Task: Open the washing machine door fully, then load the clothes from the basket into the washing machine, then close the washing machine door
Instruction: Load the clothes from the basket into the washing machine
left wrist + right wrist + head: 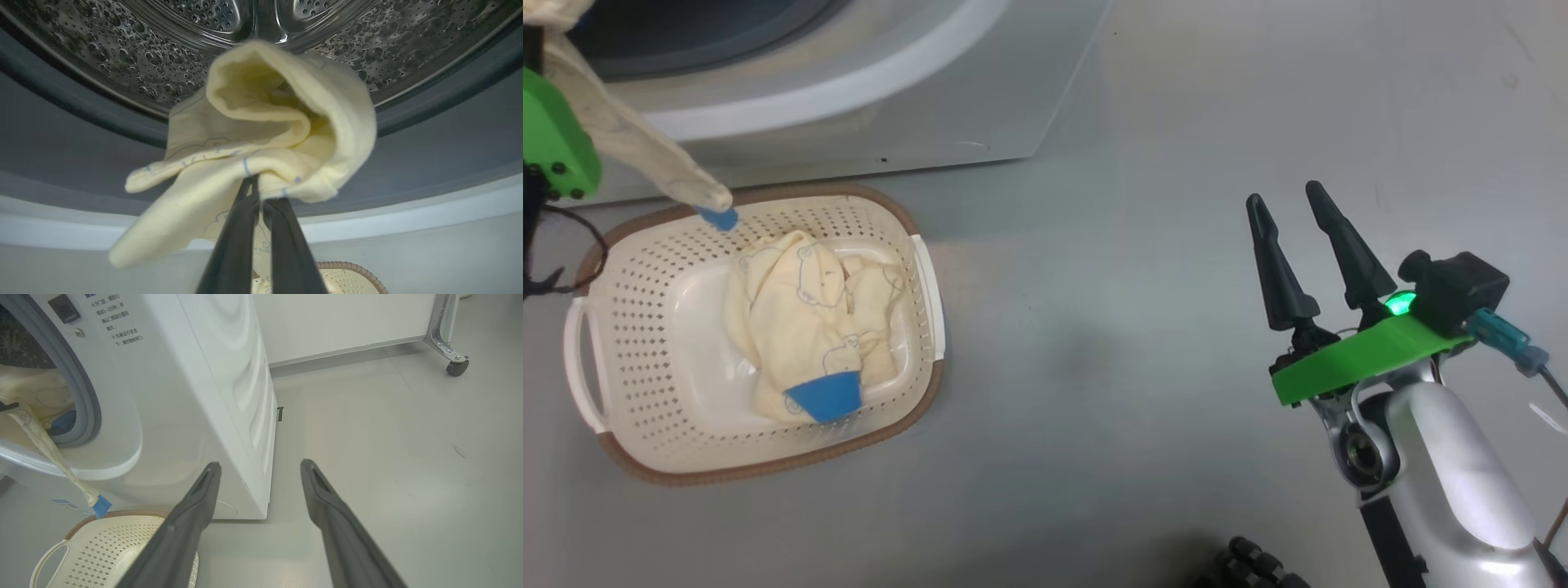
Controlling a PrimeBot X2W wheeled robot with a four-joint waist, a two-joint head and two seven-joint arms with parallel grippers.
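My left gripper (255, 183) is shut on a pale cream garment (278, 122) and holds it up before the steel drum (163, 73) of the washing machine (184, 375). The garment's long tail (629, 139) hangs down to a blue cuff (717, 218) just over the basket's far rim. More of the clothes (809, 327), with bear prints and a blue cuff, lie in the cream basket (645, 408) on the floor in front of the machine. My right gripper (1284, 196) stands open and empty over bare floor to the right. The washing machine door is out of view.
The grey gasket (61, 143) rings the drum opening. The machine's right side panel (245, 396) stands left of my right gripper (261, 465). A white cabinet with a castor (457, 367) sits at the far right. Grey floor (1176, 163) stretches right of the basket.
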